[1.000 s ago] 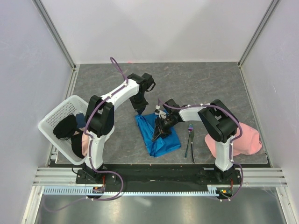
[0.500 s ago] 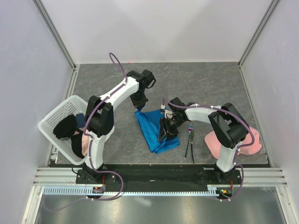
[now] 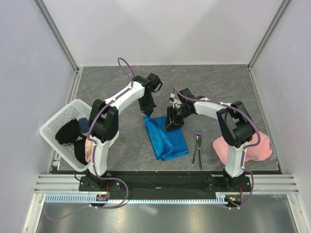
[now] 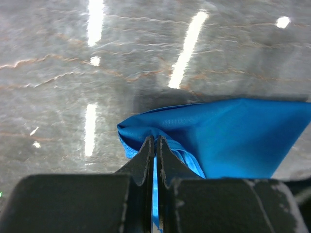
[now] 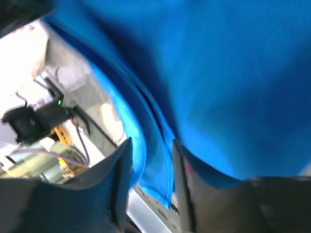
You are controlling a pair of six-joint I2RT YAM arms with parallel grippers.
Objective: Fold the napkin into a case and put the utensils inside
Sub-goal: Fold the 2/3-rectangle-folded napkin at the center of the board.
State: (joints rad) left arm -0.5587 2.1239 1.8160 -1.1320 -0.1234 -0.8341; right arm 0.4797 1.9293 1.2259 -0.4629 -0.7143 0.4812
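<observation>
The bright blue napkin (image 3: 167,141) lies partly folded and bunched as a long slanted shape in the middle of the table. My left gripper (image 3: 147,113) is shut on its far left corner; in the left wrist view the closed fingertips (image 4: 155,139) pinch the blue cloth (image 4: 233,136). My right gripper (image 3: 171,123) is over the napkin's far half. In the right wrist view its jaws (image 5: 150,143) stand apart, with hanging layers of the napkin (image 5: 218,73) between them. The fork and knife (image 3: 196,148) lie side by side just right of the napkin.
A pale pink cloth (image 3: 257,145) lies at the right, beside the right arm's base. A white basket (image 3: 56,121) with dark items stands at the left edge, more pink cloth (image 3: 88,148) inside it. White walls enclose the table.
My right gripper has moved from the napkin's middle toward its far edge. The napkin has become a little smoother. My left gripper has kept its hold on the corner.
</observation>
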